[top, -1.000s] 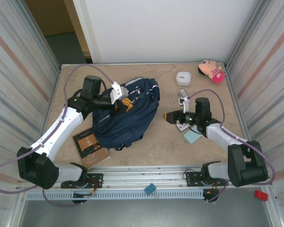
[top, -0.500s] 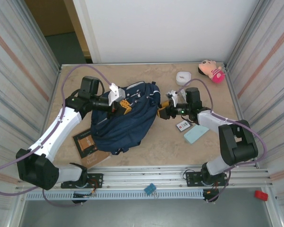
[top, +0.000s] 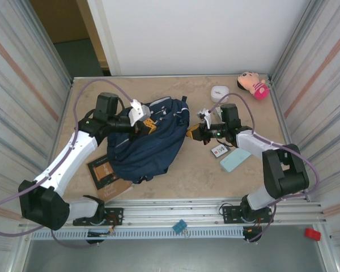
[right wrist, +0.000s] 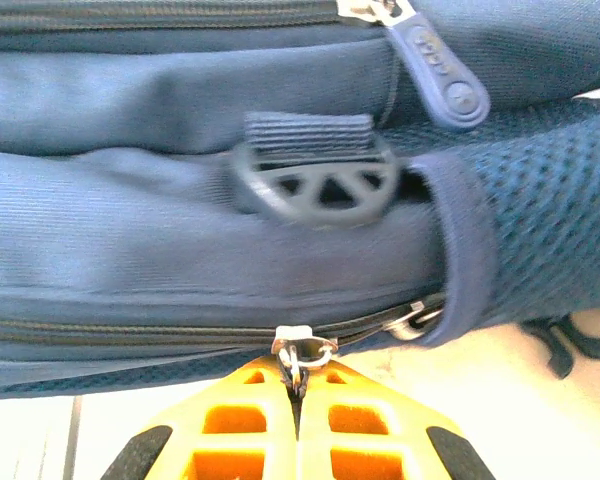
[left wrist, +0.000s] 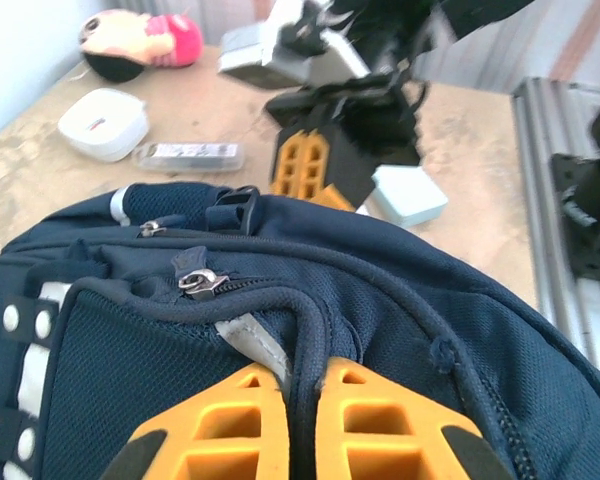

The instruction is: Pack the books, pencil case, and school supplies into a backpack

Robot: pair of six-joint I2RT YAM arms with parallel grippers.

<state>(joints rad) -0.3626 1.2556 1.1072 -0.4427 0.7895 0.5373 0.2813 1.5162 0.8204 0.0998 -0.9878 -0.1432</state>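
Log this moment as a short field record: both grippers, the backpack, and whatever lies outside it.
Left gripper: shut on a piped seam of the large navy blue fabric backpack
Right gripper: shut on a small metal zip pull on the backpack's side
Zips in view: look closed
Outside, near-left of backpack: thin dark-covered paperback book
Outside, right of backpack: flat pale teal pencil case, small white packet, narrow grey-white bar
Packed: nothing seen inside

Bright even light, soft shadows, wrist cams blurry.
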